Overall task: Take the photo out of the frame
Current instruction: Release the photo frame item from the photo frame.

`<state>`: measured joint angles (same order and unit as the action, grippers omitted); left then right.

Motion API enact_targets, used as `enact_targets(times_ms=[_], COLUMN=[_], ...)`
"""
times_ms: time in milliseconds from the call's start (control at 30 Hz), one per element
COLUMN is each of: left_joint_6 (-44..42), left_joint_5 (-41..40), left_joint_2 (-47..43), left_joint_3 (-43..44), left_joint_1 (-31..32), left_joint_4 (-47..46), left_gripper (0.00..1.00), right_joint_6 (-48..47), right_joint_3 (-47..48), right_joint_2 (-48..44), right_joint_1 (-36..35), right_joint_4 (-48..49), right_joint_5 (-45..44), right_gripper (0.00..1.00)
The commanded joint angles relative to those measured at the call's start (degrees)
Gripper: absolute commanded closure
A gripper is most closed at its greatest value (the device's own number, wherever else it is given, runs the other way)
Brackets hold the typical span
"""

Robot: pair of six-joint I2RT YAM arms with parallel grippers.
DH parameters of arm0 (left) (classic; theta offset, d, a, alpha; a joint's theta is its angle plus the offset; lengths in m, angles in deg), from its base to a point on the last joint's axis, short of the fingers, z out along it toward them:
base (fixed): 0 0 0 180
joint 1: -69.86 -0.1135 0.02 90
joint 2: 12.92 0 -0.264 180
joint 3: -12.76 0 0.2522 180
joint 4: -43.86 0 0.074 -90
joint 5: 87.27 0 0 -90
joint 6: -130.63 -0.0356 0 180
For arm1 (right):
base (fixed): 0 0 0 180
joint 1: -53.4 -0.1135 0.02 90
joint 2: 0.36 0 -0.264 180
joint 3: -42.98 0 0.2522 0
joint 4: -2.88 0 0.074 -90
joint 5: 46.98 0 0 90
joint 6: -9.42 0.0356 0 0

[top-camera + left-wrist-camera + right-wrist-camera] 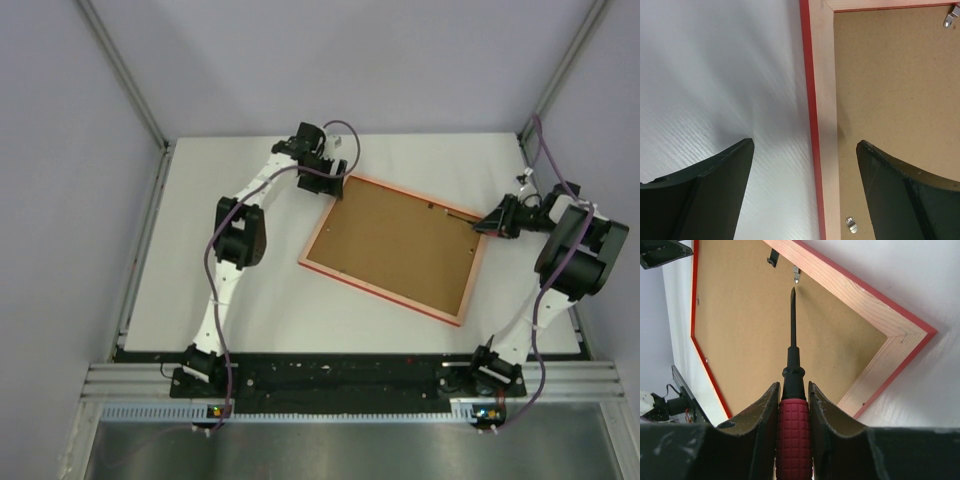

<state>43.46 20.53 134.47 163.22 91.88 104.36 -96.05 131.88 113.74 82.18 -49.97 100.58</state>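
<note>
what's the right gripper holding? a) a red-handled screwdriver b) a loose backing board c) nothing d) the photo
a: the right gripper is closed on a red-handled screwdriver, its tip aimed at a metal tab on the back of the frame.

The left arm (238, 235) reaches up from 7 o'clock, elbow bent, with the left gripper (328, 172) near 12 o'clock, jaws spread wide. The right arm (580, 250) folds at 3 o'clock; the right gripper (497, 220) points toward 9 o'clock, clamped on a screwdriver (792, 360).
</note>
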Motion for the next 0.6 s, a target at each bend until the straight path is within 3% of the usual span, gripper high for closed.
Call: enact_targets(times_ms=[0, 167, 333, 467, 567], left_joint_6=[-0.6, -0.7, -1.9, -2.3, -4.5], left_joint_5=[-1.3, -4.6, -8.0, -9.5, -10.2], left_joint_2=[0.2, 0.9, 0.7, 0.0, -0.1], left_joint_3=[0.2, 0.1, -1.8, -3.9, -4.8], left_joint_1=[0.7, 2.1, 3.6, 4.9, 5.5], left_joint_4=[-3.0, -4.3, -4.8, -5.3, -5.3], left_gripper=[0.11, 0.21, 0.47, 0.58, 0.78], right_joint_6=[-2.2, -1.9, -2.0, -1.9, -1.9], right_joint_3=[3.0, 3.7, 3.4, 4.1, 5.1], right_joint_2=[0.4, 0.2, -1.6, -1.3, 0.1], right_joint_1=[-0.5, -0.6, -0.7, -0.9, -1.3], right_joint_4=[-0.1, 0.1, 0.4, 0.8, 0.6], right_joint_5=[1.0, 1.0, 0.3, -0.4, 0.5], right_gripper=[1.0, 1.0, 1.0, 1.0, 1.0])
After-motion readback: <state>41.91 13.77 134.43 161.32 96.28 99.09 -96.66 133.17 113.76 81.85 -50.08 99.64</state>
